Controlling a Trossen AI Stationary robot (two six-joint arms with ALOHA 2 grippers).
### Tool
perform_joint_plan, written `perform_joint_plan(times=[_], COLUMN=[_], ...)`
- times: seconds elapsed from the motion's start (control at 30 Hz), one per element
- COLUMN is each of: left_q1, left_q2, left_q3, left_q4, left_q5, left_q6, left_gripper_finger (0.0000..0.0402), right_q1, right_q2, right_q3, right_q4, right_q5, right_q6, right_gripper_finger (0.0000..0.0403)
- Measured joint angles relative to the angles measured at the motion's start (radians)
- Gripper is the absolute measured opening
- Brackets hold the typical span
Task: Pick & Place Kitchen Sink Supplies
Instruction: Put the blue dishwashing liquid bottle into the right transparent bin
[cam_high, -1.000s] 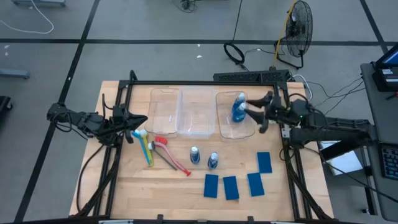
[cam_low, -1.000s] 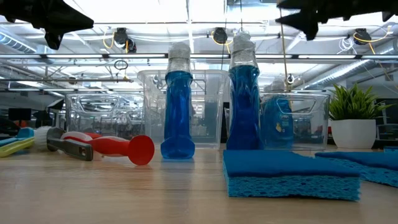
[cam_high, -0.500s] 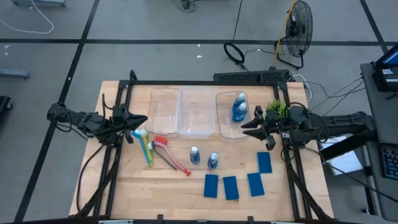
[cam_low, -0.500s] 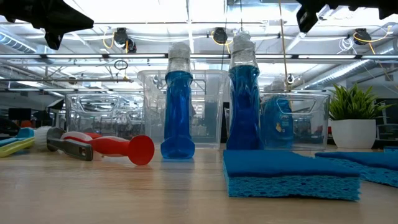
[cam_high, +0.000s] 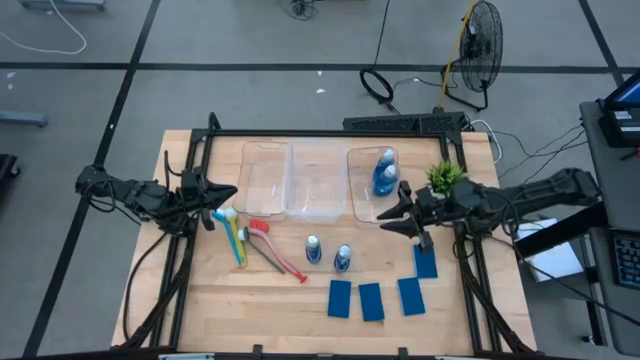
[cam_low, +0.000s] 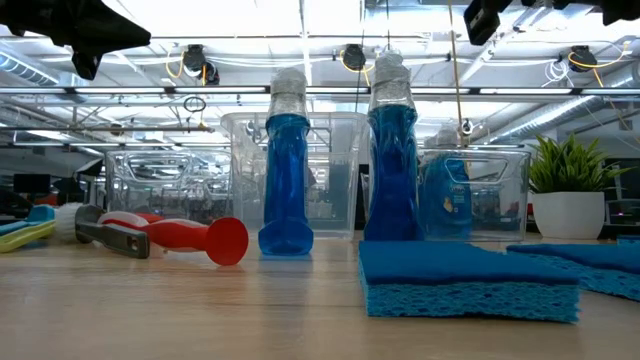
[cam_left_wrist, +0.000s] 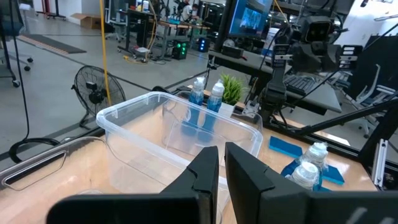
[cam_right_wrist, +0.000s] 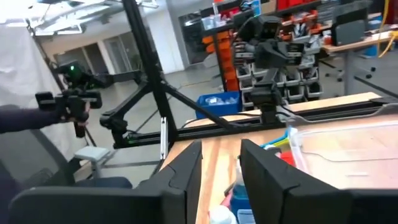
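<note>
Two bottles in bin (cam_high: 384, 172) done; two standing bottles (cam_high: 328, 253), four sponges (cam_high: 380, 292), brushes (cam_high: 255, 242) left on table. Right gripper (cam_high: 392, 218) empty, fingers slightly apart, standing bottles just ahead; left gripper (cam_high: 226, 194) clenched, empty, brushes just beside fingertips.

Blue sponges (cam_high: 371, 300), blue-and-white bottles (cam_high: 328, 254), red brush (cam_high: 277, 250), green plant (cam_high: 443, 175).

Wooden table (cam_high: 200, 300). On it: three clear bins (cam_high: 318, 179) in row, rightmost just beside right gripper (cam_high: 391, 216); potted plant (cam_high: 445, 176) behind that gripper; two upright bottles (cam_high: 328, 253) and four blue sponges (cam_high: 385, 290) below it; brushes (cam_high: 250, 240), apparently four, near left gripper (cam_high: 228, 192).
</note>
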Motion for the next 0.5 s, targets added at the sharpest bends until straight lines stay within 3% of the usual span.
perform_joint_plan(times=[0.17, 0.5], left_q1=[0.000, 0.000], left_q2=[0.000, 0.000], left_q3=[0.000, 0.000], left_q4=[0.001, 0.000], left_q5=[0.000, 0.002], left_q6=[0.000, 0.000], left_gripper_finger=[0.0033, 0.0033], right_q1=[0.025, 0.032], right_q2=[0.076, 0.191], right_q3=[0.075, 0.230], right_q4=[-0.049, -0.338], right_q5=[0.001, 0.000], right_q6=[-0.050, -0.071], right_gripper_finger=[0.0118, 0.0138])
